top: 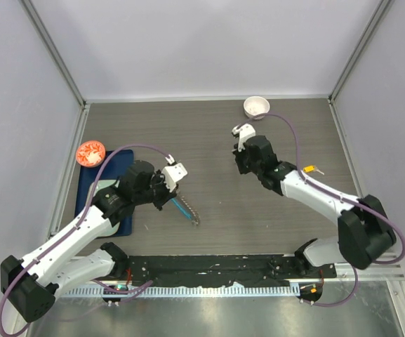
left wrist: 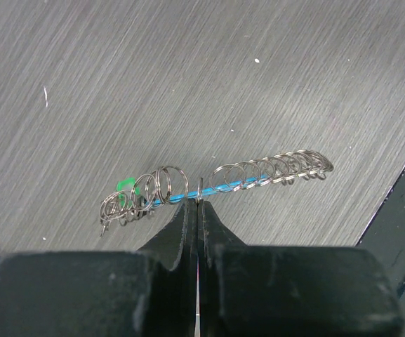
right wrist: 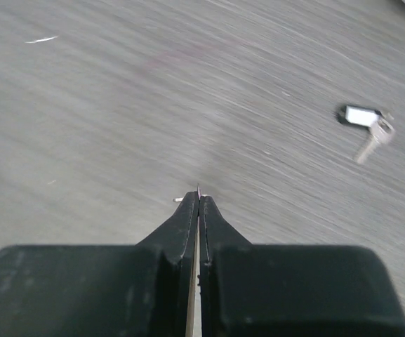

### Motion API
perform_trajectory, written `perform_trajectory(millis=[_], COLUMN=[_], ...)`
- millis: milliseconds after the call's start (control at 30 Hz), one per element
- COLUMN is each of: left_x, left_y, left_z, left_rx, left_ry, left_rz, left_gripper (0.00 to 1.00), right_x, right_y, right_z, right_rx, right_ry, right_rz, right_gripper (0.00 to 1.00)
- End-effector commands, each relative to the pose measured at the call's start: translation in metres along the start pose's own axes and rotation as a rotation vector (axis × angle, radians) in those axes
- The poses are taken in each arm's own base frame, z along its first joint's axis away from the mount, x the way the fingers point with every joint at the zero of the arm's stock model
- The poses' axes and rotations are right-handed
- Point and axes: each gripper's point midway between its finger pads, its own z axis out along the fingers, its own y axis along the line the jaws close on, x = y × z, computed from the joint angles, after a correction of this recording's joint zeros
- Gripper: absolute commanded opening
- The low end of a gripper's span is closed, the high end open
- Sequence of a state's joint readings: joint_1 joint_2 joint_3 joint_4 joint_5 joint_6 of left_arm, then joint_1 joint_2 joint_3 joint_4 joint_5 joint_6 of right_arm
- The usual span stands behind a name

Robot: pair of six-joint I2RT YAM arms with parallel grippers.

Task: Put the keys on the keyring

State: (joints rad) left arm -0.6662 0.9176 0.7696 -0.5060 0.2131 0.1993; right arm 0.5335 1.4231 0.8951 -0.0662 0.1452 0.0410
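Black left gripper [left wrist: 198, 205] fingers, pressed together, pinch the keyring [left wrist: 258, 172], a long coil of silver wire loops on a bright blue plastic core, at mid-length, well above the grey wood-grain table [left wrist: 188, 70]. The right gripper [right wrist: 198, 202], equally closed, nips what appears to be a small silver key [right wrist: 198, 189], seen edge-on. A black-tagged key [right wrist: 362, 116] lies well apart. The loops look light, springy and slippery, so the stiffer blue core is the better hold.

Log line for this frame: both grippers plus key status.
left gripper: shut on keyring | right gripper: shut on thin metal piece, likely a key | black-tagged key: loose on table
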Motion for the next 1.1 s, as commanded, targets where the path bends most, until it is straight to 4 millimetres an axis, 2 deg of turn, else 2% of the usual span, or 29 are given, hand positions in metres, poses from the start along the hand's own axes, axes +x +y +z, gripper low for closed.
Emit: perform_trajectory(millis=[0, 33, 67, 133, 167, 267, 500, 733, 933, 1067], left_x=[-0.036, -0.038, -0.042, -0.047, -0.046, -0.054, -0.072, -0.067, -0.075, -0.075], left_y=[0.001, 0.001, 0.002, -0.003, -0.004, -0.006, -0.01, -0.027, -0.033, -0.035], left_z=[-0.001, -0.001, -0.002, -0.003, -0.002, -0.002, -0.003, 0.006, 0.005, 0.005], left_rx=[0.023, 0.028, 0.026, 0.058, 0.066, 0.084, 0.11, 0.211, 0.228, 0.236], left_ry=[-0.144, -0.152, -0.163, -0.182, -0.185, -0.239, -0.321, -0.344, -0.407, -0.418], left_rz=[0.117, 0.132, 0.143, 0.201, 0.221, 0.316, 0.465, 0.469, 0.44, 0.43], left_gripper=[0.0, 0.0, 0.0, 0.0, 0.0, 0.0, 0.0, 0.0, 0.0, 0.0], right_x=[-0.033, -0.035, -0.029, -0.037, -0.03, -0.037, -0.031, -0.03, -0.023, -0.02], right_y=[0.055, 0.068, 0.082, 0.103, 0.11, 0.131, 0.156, 0.177, 0.186, 0.187], right_z=[-0.037, -0.044, -0.05, -0.067, -0.071, -0.092, -0.117, -0.143, -0.155, -0.152], right_rx=[-0.217, -0.275, -0.319, -0.416, -0.452, -0.567, -0.715, -0.818, -0.844, -0.823], right_ry=[-0.213, -0.245, -0.254, -0.334, -0.349, -0.466, -0.567, -0.637, -0.658, -0.644], right_rz=[-0.208, -0.268, -0.303, -0.353, -0.387, -0.446, -0.517, -0.541, -0.56, -0.582], right_gripper=[0.01, 0.01, 0.02, 0.02, 0.03, 0.04, 0.04, 0.04, 0.01, 0.01])
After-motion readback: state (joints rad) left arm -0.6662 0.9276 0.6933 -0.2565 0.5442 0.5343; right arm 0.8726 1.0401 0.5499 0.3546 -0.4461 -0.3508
